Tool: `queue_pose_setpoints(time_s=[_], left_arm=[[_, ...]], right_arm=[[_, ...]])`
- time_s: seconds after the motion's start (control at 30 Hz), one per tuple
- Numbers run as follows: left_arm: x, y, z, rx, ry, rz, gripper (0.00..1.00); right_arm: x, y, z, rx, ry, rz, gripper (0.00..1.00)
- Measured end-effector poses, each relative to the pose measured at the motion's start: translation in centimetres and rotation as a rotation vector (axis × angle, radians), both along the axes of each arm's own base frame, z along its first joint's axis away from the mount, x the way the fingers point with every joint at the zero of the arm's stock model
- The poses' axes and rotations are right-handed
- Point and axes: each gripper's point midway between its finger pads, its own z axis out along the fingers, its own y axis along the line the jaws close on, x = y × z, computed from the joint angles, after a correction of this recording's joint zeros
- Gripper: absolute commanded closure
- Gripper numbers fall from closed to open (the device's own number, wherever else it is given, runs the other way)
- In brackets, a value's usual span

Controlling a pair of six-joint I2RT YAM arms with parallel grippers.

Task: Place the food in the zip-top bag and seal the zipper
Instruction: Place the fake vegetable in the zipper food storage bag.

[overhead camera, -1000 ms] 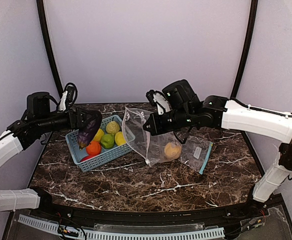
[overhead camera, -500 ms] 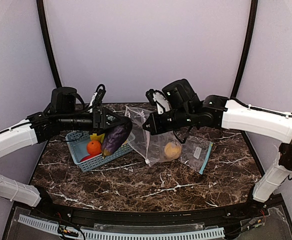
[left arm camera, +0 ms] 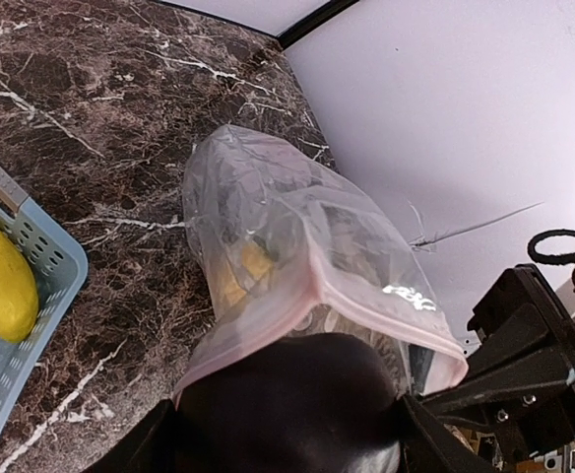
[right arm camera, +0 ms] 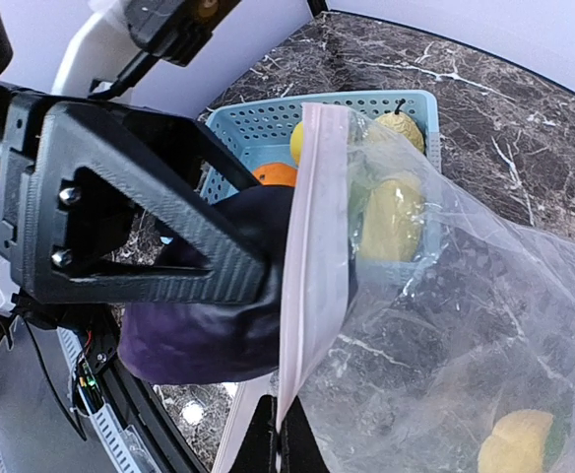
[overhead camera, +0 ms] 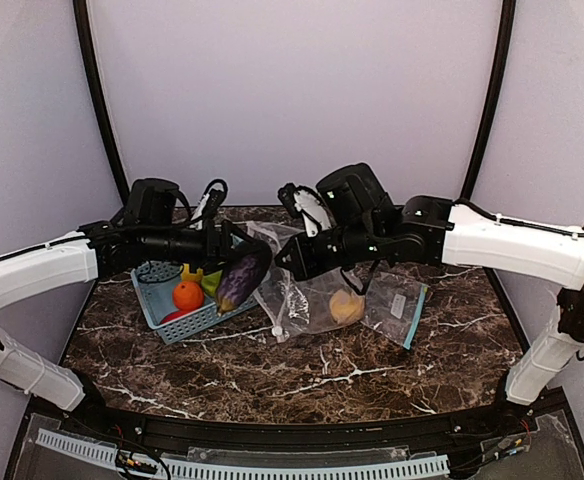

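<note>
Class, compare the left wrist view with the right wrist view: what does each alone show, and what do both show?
Left wrist only: white glare beside the pink zipper strip of the clear plastic zip-top bag. Right wrist only: a round orange toy fruit in the light-blue perforated plastic basket. Both: that bag, that basket, the glossy purple toy eggplant at the bag's mouth, the marble table.

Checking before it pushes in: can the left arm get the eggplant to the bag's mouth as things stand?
Probably yes: the right gripper holds the bag rim up, and the eggplant in the left gripper sits right against it, nothing between.
</note>
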Motion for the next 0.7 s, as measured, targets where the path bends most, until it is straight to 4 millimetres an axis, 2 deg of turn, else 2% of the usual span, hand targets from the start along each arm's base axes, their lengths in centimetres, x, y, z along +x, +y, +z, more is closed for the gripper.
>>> queue_pose_setpoints(time_s=[0.1, 0.13, 0.37, 0.7], left_arm=[[0.7, 0.2, 0.0, 0.001, -0.006, 0.036, 0.37], [1.3, 0.1, 0.6, -0.026, -0.029, 0.064, 0.37], [2.2, -0.3, 1.9, -0.109, -0.051, 0.111, 0.37], [2.4, -1.3, 2.5, -0.23, -0.043, 0.16, 0.38]], right_arm=[[-0.4, 0.4, 0.2, 0.01, -0.007, 0.023, 1.0], [-0.5, 0.6, 0.5, 0.024, -0.008, 0.037, 1.0], [-1.0, 1.4, 1.2, 0.068, -0.003, 0.071, 1.0], [-0.8, 1.7, 1.1, 0.105, 0.025, 0.053, 1.0]])
